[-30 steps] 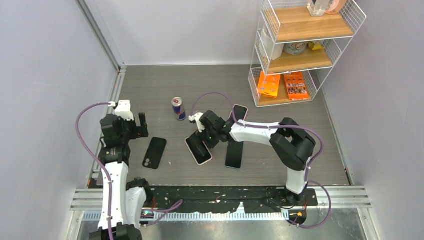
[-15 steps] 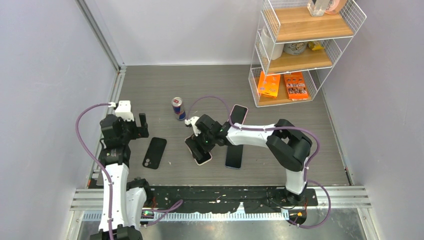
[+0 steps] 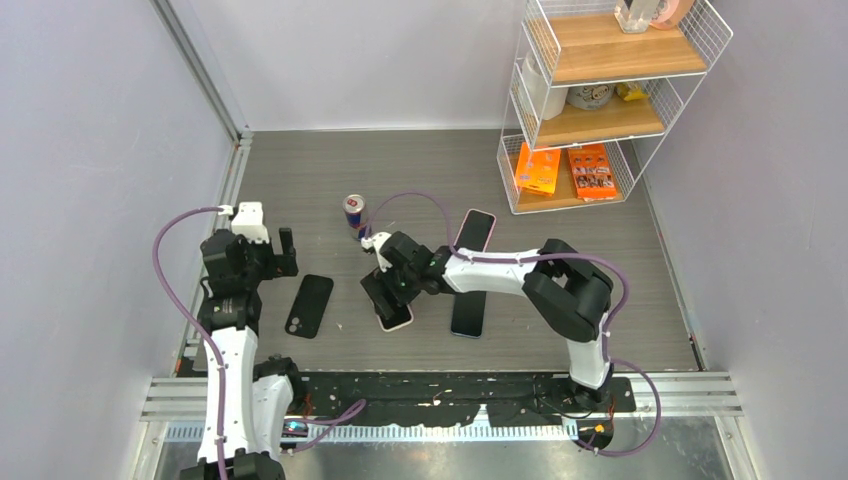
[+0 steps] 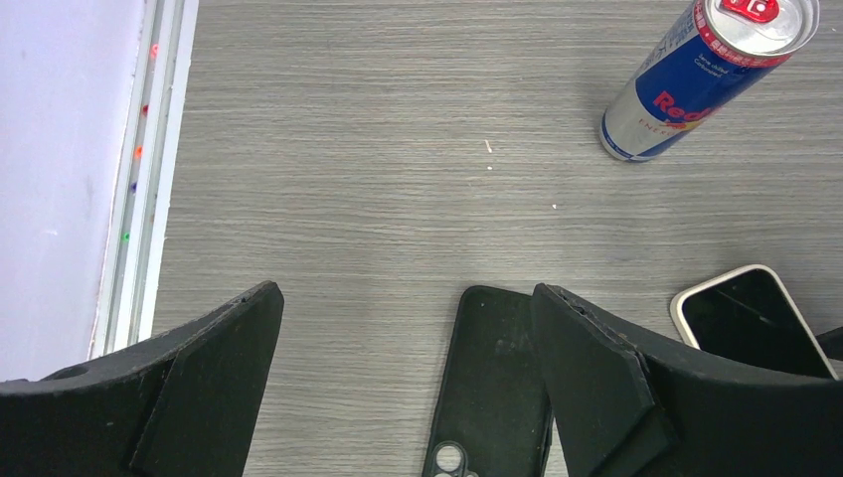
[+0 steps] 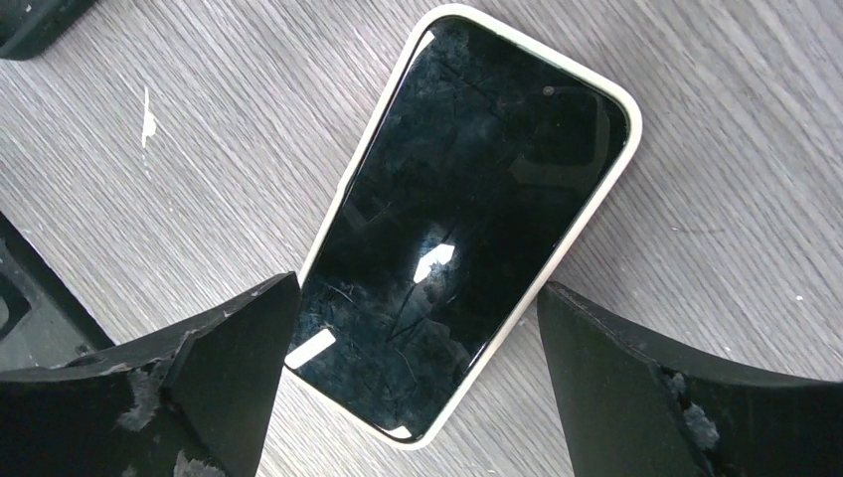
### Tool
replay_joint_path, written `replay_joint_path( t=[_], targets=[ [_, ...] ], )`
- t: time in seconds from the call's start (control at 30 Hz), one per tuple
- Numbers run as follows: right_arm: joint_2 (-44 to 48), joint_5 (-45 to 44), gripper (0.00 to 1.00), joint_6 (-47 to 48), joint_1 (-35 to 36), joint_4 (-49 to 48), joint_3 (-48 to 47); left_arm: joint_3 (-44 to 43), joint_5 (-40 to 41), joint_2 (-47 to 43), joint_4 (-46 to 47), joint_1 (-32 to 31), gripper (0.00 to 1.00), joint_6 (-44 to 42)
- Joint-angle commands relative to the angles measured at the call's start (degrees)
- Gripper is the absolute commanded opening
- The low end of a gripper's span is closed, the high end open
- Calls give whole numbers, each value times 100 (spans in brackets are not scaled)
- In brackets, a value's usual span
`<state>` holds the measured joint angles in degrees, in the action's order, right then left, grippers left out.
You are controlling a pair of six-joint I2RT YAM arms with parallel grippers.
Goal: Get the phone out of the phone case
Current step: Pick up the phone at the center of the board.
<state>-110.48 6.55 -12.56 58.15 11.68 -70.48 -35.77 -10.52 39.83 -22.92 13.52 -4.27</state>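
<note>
Hanging low over the phone (image 5: 467, 229) with the right gripper (image 5: 418, 288), fingers (image 5: 209, 388) standing wide apart and clamping on nothing, one at each long side of the handset's near end; touching it or not, impossible to tell from either view; stretching leftward from the right-hand base, forearm low over the grey table (image 3: 300, 170).

Lying flat and screen-up near the middle of that table, seated fully in the pale phone case (image 5: 630, 111), with the rim showing all round the dark glass and a patch of light glinting on the screen.

Holding the left gripper (image 4: 406, 293) up over the table's left part, well apart from the phone; fingers (image 4: 199, 397) spread, gripping nothing; looking down between them at bare wood grain and at one end of a black case (image 4: 492, 388), lying flat and empty, camera cut-out showing at the bottom edge of the left wrist view; catching the corner of the cased phone at the lower right of that same view.

Standing upright farther back, a blue and silver can (image 4: 696, 79), apart from both arms.

Lying flat to the right of the cased phone, a dark handset (image 3: 469, 312) just beside it, and another handset (image 3: 477, 228) behind that, partly under the right arm.

Standing in the far right corner, a wire rack (image 3: 525, 100) with wooden shelves, carrying orange boxes (image 3: 565, 170) on the lowest one.
</note>
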Motion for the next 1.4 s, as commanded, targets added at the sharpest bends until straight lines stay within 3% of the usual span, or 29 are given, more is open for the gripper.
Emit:
replay_joint_path(
  t=[0.0, 0.43, 0.6, 0.77, 1.0, 1.17, 1.37],
  targets=[
    [-441, -149, 95, -416, 286, 470, -93, 10, -10, -122, 263, -2, 99, -97],
    [-473, -590, 95, -618, 314, 720, -177, -9, -33, 11, 219, -1, 100, -108],
    [-87, -450, 96, -387, 33, 618, -66, 24, -543, -77, 213, 1, 100, 139],
    [556, -447, 95, 161, -219, 433, 145, 133, -1655, 45, 305, -93, 100, 896],
    [1826, -212, 95, 1258, -994, 185, 527, -131, -1059, 869, 181, -1264, 99, 1735],
    [2582, -342, 95, 1896, -1503, 12, 828, -690, 26, 1819, -400, -2433, 100, 2528],
    [2841, -406, 95, 2171, -1853, -142, 1139, -1082, 697, 2638, -595, -3399, 100, 3166]
  ],
)
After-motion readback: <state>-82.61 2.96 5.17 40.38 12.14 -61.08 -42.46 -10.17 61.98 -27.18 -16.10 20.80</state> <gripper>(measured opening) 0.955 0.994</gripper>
